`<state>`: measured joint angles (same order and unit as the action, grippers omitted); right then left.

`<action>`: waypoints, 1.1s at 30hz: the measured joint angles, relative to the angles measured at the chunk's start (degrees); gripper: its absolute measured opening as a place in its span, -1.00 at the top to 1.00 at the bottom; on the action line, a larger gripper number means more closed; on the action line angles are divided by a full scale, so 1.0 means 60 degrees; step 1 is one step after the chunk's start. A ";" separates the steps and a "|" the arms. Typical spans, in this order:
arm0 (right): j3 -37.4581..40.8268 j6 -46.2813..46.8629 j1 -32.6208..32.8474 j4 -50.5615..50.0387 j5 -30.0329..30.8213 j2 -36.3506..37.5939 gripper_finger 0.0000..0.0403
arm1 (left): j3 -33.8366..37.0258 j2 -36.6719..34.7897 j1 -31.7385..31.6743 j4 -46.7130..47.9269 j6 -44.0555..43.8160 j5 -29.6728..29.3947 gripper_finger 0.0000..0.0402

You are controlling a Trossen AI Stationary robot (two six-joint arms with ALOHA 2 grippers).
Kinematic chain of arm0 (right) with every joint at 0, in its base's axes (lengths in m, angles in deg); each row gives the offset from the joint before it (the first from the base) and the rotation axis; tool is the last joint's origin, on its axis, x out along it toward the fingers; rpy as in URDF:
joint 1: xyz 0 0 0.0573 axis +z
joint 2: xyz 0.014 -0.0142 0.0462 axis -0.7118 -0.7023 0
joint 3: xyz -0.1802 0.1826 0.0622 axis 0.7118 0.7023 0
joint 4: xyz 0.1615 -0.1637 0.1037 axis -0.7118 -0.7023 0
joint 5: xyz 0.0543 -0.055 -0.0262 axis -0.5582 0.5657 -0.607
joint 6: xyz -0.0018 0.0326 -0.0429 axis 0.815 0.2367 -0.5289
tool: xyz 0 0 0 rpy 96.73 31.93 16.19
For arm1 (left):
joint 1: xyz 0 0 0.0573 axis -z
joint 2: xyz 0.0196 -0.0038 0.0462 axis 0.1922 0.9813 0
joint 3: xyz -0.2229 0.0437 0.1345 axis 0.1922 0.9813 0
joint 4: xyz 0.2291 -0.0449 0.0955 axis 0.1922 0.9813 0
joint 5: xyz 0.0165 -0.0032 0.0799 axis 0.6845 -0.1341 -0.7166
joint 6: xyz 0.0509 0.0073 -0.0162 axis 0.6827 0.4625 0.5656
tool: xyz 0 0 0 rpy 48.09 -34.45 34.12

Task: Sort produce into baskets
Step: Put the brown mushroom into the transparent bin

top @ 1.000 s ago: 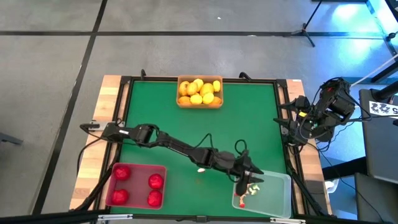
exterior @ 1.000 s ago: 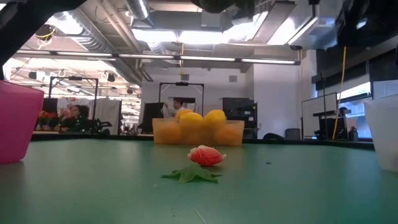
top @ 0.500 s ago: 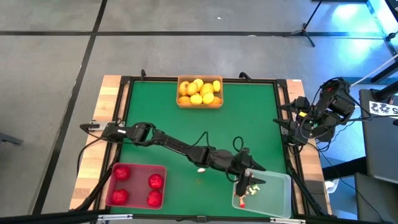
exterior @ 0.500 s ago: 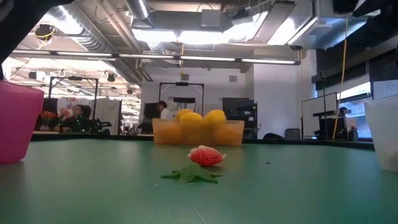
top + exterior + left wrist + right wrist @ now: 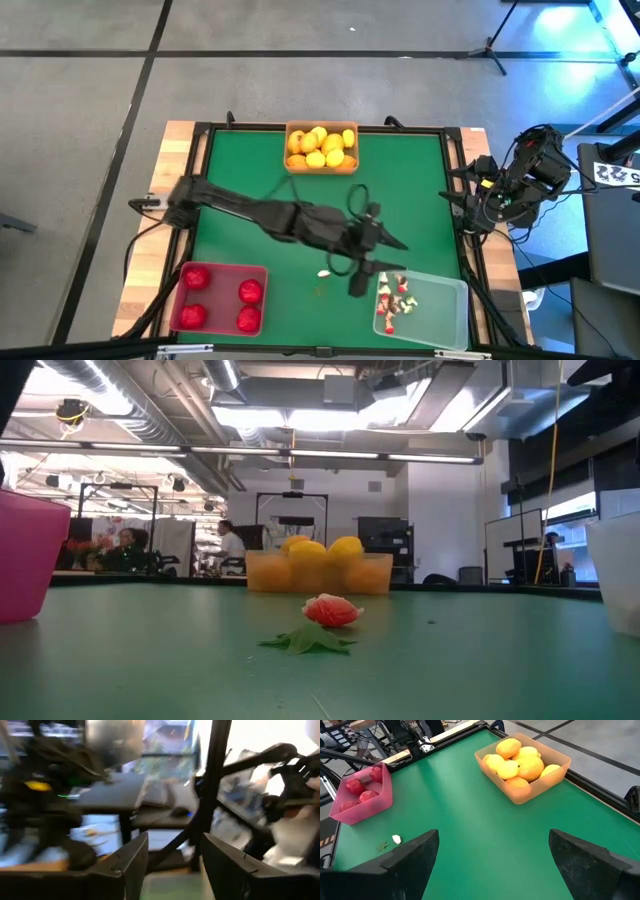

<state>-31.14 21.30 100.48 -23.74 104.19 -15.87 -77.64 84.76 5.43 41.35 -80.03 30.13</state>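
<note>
My left gripper [image 5: 382,250] is open and empty, raised above the green table just left of the clear whitish basket [image 5: 440,312]. In its wrist view [image 5: 175,865] the fingers point level toward the table's right side. Several whitish-and-red bits [image 5: 397,297] lie in that basket. One whitish-red bit [image 5: 325,272] lies on the table beside a green leaf [image 5: 321,291]; both also show in the low view [image 5: 330,610]. My right gripper [image 5: 488,197] waits open at the table's right edge; its wrist view [image 5: 492,855] looks across the table.
The red basket [image 5: 218,298] with several red round fruits stands at the near left. The orange-tan basket [image 5: 322,160] with yellow and orange fruits stands at the far middle. People move in the room behind the table in the low view.
My left gripper has risen from over the clear basket's left end and drawn back toward the table's left and far side, tipping up to level. The bits stay in the basket. The bit and the leaf on the table have not moved.
</note>
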 joint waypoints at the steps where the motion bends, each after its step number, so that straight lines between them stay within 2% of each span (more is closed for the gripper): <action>1: 0.0000 -0.0004 0.0001 0.0000 0.0000 0.0000 -0.86 | 0.0003 -0.0342 0.0075 0.0586 0.0259 -0.0301 0.12; 6: 0.0000 -0.0076 -0.0001 -0.0031 0.0005 0.0000 -0.86 | 0.0106 -0.1919 0.0417 0.3061 0.0870 -0.2218 0.19; 10: 0.0000 -0.0110 0.0002 -0.0041 0.0008 0.0000 -0.86 | 0.0664 -0.2945 0.0574 0.4602 0.0223 -0.2941 0.23; 14: 0.0000 -0.0113 0.0002 -0.0136 0.0012 0.0000 -0.86 | 0.1968 -0.3934 0.0758 0.5184 -0.0927 -0.3525 0.26; 17: 0.0000 -0.0117 0.0003 -0.0210 0.0106 0.0000 -0.86 | 0.3550 -0.4578 0.0997 0.5196 -0.1690 -0.4545 0.30; 20: 0.0000 -0.0117 -0.0001 -0.0226 0.0225 0.0000 -0.86 | 0.5252 -0.5149 0.1224 0.4728 -0.2656 -0.5762 0.33; 22: 0.0000 -0.0117 0.0002 -0.0249 0.0252 0.0000 -0.86 | 0.6319 -0.5480 0.1343 0.4078 -0.3277 -0.6208 0.34; 28: 0.0000 -0.0117 0.0001 -0.0252 0.0252 0.0000 -0.86 | 0.8958 -0.5683 0.1455 0.1850 -0.4906 -0.6315 0.35; 33: 0.0000 -0.0117 0.0003 -0.0251 0.0260 0.0000 -0.86 | 1.0737 -0.5205 0.1341 -0.0218 -0.6452 -0.6321 0.35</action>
<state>-31.14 20.60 100.50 -25.25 105.75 -15.87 -13.22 53.53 13.48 40.04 -118.74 -7.80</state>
